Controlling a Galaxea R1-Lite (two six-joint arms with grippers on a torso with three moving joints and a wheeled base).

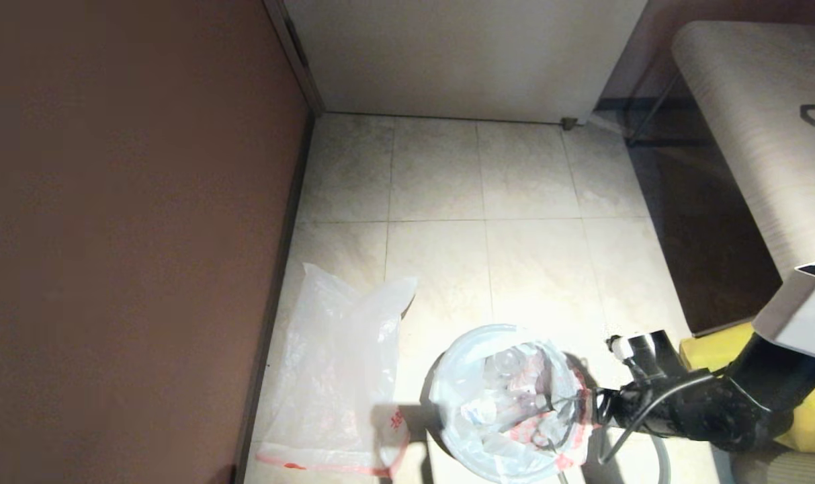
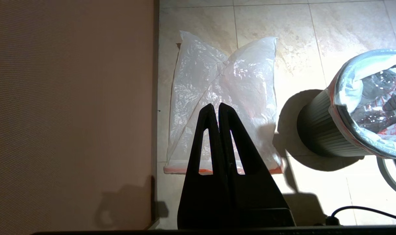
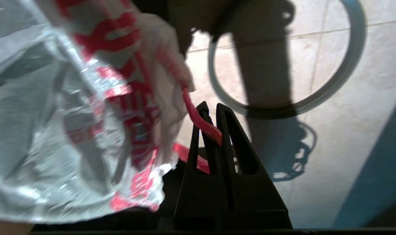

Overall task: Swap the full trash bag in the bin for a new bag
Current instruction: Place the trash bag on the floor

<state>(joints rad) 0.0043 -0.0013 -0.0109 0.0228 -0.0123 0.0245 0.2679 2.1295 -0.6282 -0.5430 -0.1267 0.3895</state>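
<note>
Because the full trash bag point(image 1: 508, 403) is thin film stuffed with clear bottles and wrappers, you should expect it to be light but bulky, soft, slippery and easy to tear. It sits in the bin point(image 2: 318, 133), on the floor just in front of the robot, with its hem folded over the rim. The best place to take it is the red drawstring point(image 3: 198, 117), which looks stronger than the film.

Your right gripper point(image 3: 214, 112) is at the bin's right edge, its fingers pressed together on that drawstring, with the red strip caught between them. I judge that a straight upward pull should gather the mouth; a sideways tug could tip the bin.

Your left gripper point(image 2: 214, 109) hangs parked above the new bag point(image 1: 340, 383), fingers pressed together on nothing. That bag lies flat and limp on the tiles beside the wall, left of the bin and apart from it.

A grey hoop point(image 3: 344, 75) lies on the floor beside the bin. You cannot see how much of the drawstring is caught, since the fingers hide part of it. The bin's body is hidden under the bag in the head view, and its near edge is cut off there. A yellow bag point(image 1: 716, 349) shows only partly behind the right arm.
</note>
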